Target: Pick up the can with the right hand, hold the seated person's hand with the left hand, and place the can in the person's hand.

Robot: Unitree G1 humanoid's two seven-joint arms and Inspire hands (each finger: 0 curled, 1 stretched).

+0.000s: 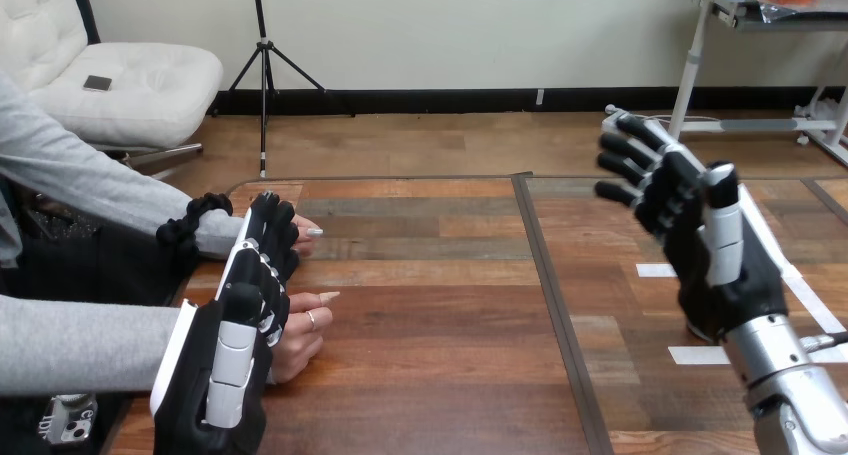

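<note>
Right hand (pixel 715 245) raised, fingers spread, holding nothing. Left hand (pixel 235 360) fingers straight, across person's nearer hand (pixel 300 333) on tabletop (pixel 430 325).

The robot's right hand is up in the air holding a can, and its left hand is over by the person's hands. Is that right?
Not quite. In the head view the right hand is up in the air, but it is empty, with its fingers open and nothing between them. The rest is right: the left hand is over by the person's hands.
</note>
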